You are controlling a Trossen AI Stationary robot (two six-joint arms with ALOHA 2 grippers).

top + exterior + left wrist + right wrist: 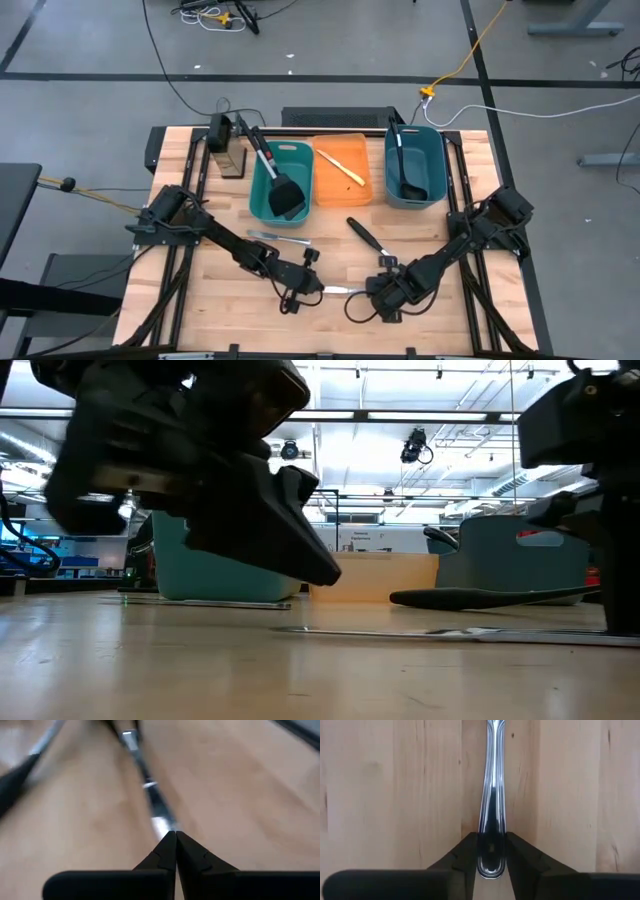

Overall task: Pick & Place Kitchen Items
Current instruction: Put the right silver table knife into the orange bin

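A slim silver knife (pixel 341 290) lies flat on the wooden table near its front, between my two grippers. My right gripper (pixel 376 290) is part open around its handle end. My left gripper (pixel 316 290) is shut, its tips (pixel 175 836) right at the knife's other end (pixel 161 824). In the low view the left fingers (pixel 320 565) seem raised a little above the table. A second silver knife (pixel 279 238) and a black spoon (pixel 364 236) lie on the table farther back. My right gripper has the knife's handle (pixel 491 827) between its two fingers (pixel 517 851), close to the rounded free end. The fingers point steeply down, one on each side of the handle. The knife lies flat on the table (pixel 400 630). My left gripper: I cannot tell whether its shut tips touch the knife.
At the back stand a teal bin (pixel 262 205) with black spatulas, an orange bin (pixel 338 190) with a cream-handled knife, and a teal bin (pixel 432 150) with a black ladle. A dark box (pixel 228 150) stands at the back left. Bare wood lies toward the front.
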